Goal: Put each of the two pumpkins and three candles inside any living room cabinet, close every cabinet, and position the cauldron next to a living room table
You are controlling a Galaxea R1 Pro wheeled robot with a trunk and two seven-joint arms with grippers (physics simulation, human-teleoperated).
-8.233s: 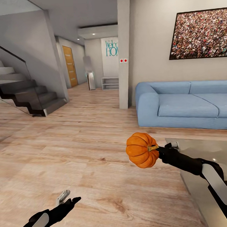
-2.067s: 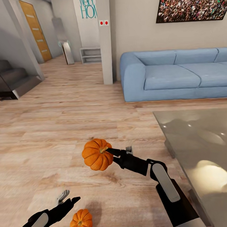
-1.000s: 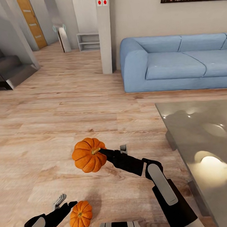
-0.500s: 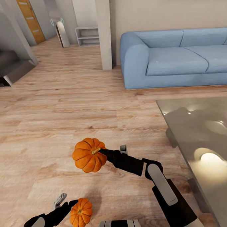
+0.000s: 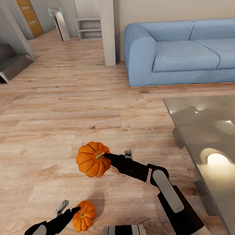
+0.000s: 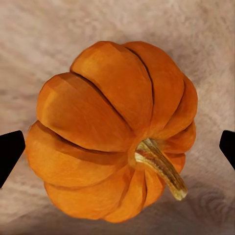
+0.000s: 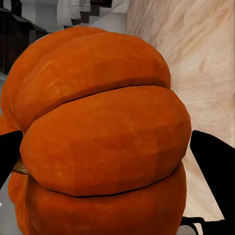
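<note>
Gripping one pumpkin (image 5: 93, 164) in right gripper (image 5: 106, 157), second pumpkin (image 5: 83, 215) between spread left gripper (image 5: 69, 209) fingers (image 6: 10, 152).

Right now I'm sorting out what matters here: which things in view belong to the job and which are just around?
Job:
held pumpkin, in the right tool
floor pumpkin, under the open left tool
table

Just around:
sofa
stairs
pillar
shelf
door

Blue sofa (image 5: 183, 53), wood floor (image 5: 55, 114)
</note>
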